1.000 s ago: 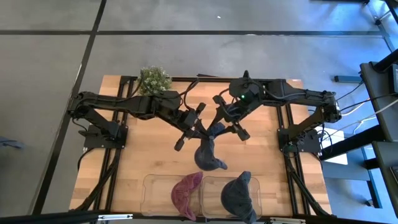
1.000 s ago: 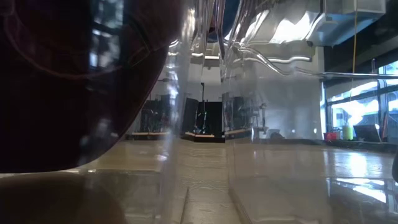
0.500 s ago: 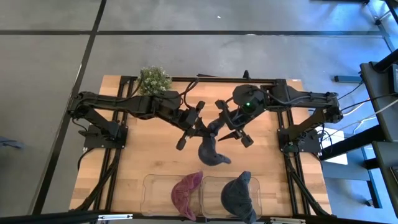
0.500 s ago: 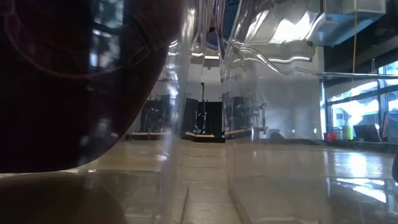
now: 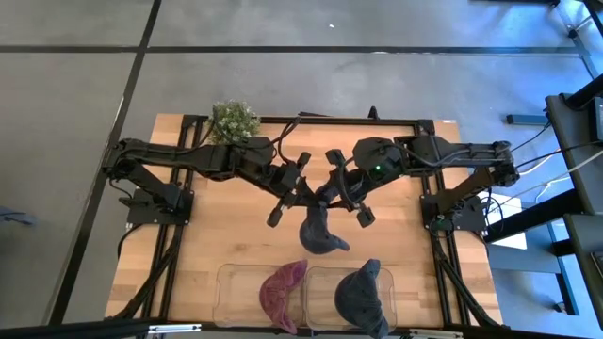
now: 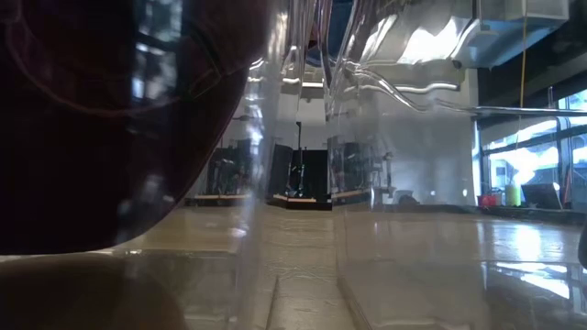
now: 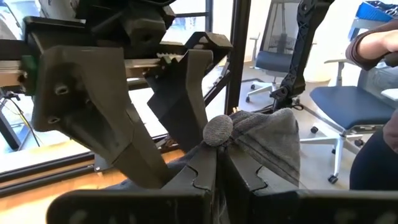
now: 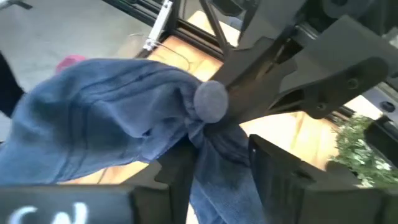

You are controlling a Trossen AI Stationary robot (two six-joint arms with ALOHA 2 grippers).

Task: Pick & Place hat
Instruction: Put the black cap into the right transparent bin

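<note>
A blue cap (image 5: 317,229) hangs over the middle of the table between both grippers. Its crown button (image 7: 217,130) (image 8: 210,99) points up. My left gripper (image 5: 296,195) (image 7: 216,177) reaches in from the table's left and is shut on the cap. My right gripper (image 5: 341,193) (image 8: 221,171) comes from the right. It is open, with one finger on either side of the bunched cloth just under the button. The cap's brim (image 5: 330,247) hangs clear of the table. My left gripper pinches the cap's crown cloth just beside the top button (image 7: 231,144) between its two fingers. It comes roughly level from the table's left. The rest of the cap hangs bunched below the fingers. My right gripper's fingers (image 8: 268,163) flank the twisted cloth; whether they touch it I cannot tell.
Two clear bins stand at the near edge. The left bin (image 5: 237,282) holds a maroon cap (image 5: 282,293) (image 6: 101,119), the right bin (image 5: 320,282) a dark grey-blue cap (image 5: 362,294). A small plant (image 5: 234,120) stands at the far left. A person's arm (image 7: 373,43) and office chairs show beyond the table.
My right gripper has turned a little, staying in about the same place. My left gripper has kept its hold. The cap's hanging part has stayed about where it was.
</note>
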